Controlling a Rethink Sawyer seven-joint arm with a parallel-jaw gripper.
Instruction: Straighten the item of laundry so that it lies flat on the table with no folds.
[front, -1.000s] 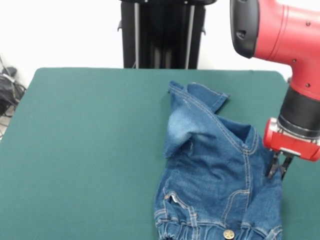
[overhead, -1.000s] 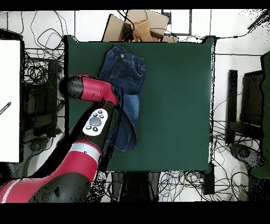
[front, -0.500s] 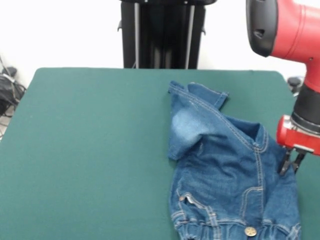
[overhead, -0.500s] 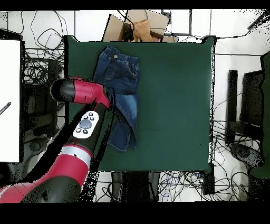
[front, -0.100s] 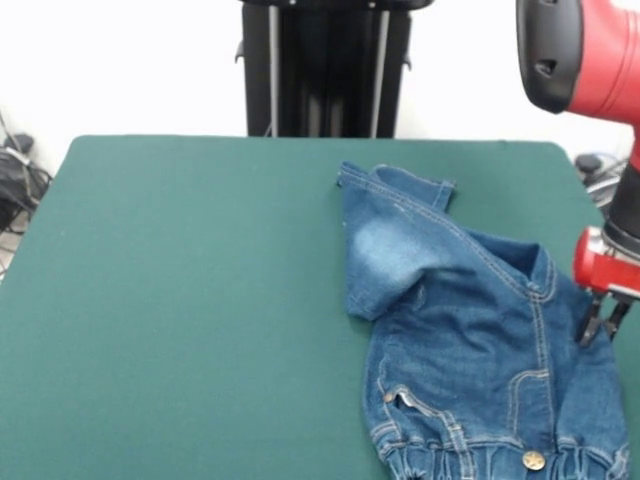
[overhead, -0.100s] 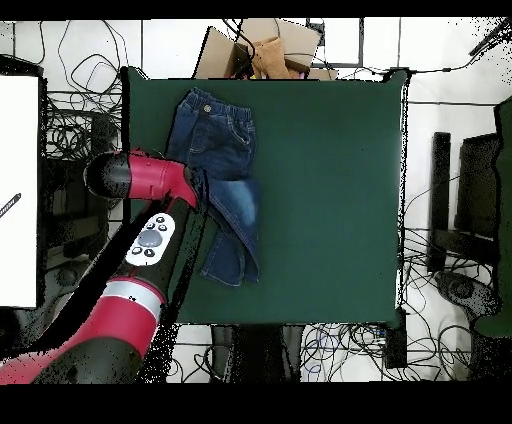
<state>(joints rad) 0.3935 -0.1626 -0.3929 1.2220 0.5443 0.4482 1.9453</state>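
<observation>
A: Nearest the front edge of the counter, what do you make out?

B: The jeans' gathered waistband, with a brass button at the front edge, toward the right corner. The jeans lie on the right-hand part of the green cloth in the front view, and the legs run away toward the far edge.

A: How would they handle?

B: Small, soft denim: light, limp, but thick enough to keep a crease. I'd expect it to drag across the cloth rather than slide freely. One leg is doubled over, its faded patch facing up, and the hem sits near the far edge.

A: Where to take hold?

B: A seamed edge seems best: the hem of the folded leg or the outer side seam, where the stitching gives a firm ridge to pinch.

A: And the gripper?

B: It sits at the jeans' right side seam, near the counter's right edge. Its fingers look pressed nearly together with denim at their tips, so I judge it is pinching the cloth, though the contact is small.

A: Any containers?

B: None on the counter. Past its edge, the overhead view shows a cardboard box; I cannot tell its contents.
</observation>
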